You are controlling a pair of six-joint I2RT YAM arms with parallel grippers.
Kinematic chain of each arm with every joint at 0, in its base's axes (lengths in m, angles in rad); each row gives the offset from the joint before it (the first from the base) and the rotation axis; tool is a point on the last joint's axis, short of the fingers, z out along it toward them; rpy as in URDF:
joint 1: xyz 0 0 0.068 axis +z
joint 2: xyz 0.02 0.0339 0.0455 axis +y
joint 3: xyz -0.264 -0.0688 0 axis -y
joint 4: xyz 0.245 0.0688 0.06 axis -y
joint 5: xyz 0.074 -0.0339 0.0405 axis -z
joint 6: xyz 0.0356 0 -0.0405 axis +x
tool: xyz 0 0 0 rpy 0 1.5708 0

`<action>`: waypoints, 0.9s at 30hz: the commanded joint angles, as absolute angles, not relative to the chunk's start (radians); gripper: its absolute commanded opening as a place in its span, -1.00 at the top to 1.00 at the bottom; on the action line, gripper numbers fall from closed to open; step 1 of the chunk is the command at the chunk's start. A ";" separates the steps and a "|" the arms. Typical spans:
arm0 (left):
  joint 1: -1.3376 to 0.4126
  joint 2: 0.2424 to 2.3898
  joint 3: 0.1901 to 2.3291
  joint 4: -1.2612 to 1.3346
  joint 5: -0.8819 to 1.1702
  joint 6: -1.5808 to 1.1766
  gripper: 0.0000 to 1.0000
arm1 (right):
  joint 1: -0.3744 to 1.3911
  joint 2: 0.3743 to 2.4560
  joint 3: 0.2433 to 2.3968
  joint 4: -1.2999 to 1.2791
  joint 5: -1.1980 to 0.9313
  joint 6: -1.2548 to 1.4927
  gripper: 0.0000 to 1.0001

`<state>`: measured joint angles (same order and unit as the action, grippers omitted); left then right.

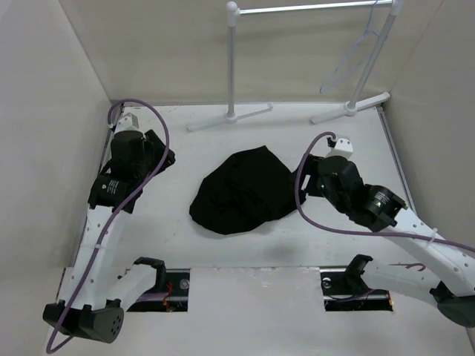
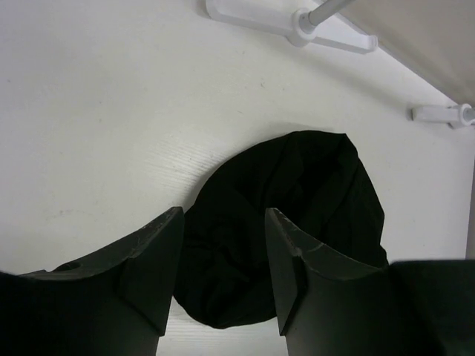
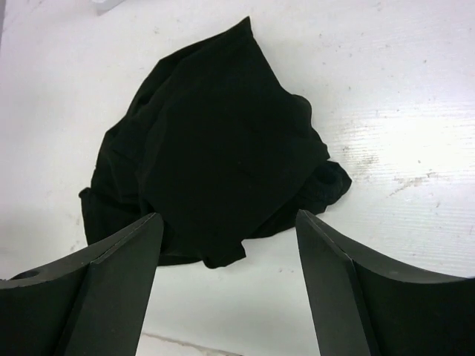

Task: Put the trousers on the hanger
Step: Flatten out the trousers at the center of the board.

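Note:
The trousers [image 1: 243, 191] lie as a crumpled black heap in the middle of the white table. The pale hanger [image 1: 341, 68] hangs from the rack's bar at the back right. My left gripper [image 1: 162, 157] is open and empty, left of the heap and apart from it. In the left wrist view the trousers [image 2: 297, 208] lie beyond the gripper [image 2: 224, 222]. My right gripper [image 1: 304, 178] is open and empty just right of the heap. In the right wrist view the trousers [image 3: 215, 141] lie ahead of the gripper [image 3: 228, 222], above bare table.
A white rack [image 1: 231, 67] with T-shaped feet stands at the back; two feet show in the left wrist view [image 2: 286, 18]. Beige walls close in the table on the left, back and right. Two cut-outs [image 1: 174, 289] sit at the near edge by the arm bases.

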<state>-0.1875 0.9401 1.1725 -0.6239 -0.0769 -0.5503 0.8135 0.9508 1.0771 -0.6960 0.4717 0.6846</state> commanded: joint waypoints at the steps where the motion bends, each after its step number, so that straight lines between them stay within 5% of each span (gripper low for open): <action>1: -0.182 0.950 1.183 -0.626 -0.051 -0.548 0.02 | 0.831 0.948 1.106 -0.650 0.476 0.646 -0.57; 4: -0.153 0.953 1.180 -0.633 -0.040 -0.552 -0.05 | 0.864 0.969 1.129 -0.644 0.468 0.618 -0.45; 11: -0.088 0.919 1.105 -0.626 -0.046 -0.598 -0.11 | 0.976 1.133 1.271 -0.618 0.295 0.500 0.62; 15: -0.021 0.911 1.013 -0.649 -0.069 -0.661 0.02 | 1.041 1.314 1.370 -0.582 0.200 0.460 0.80; 20: 0.070 0.985 0.897 -0.577 -0.074 -0.756 0.67 | 1.082 1.558 1.472 -0.493 0.094 0.384 0.73; 24: 0.105 0.919 0.844 -0.581 -0.084 -0.792 0.61 | 1.082 1.716 1.525 -0.446 0.037 0.368 0.11; 27: 0.128 0.842 0.799 -0.620 -0.089 -0.802 0.35 | 1.078 1.816 1.534 -0.425 0.025 0.367 -0.45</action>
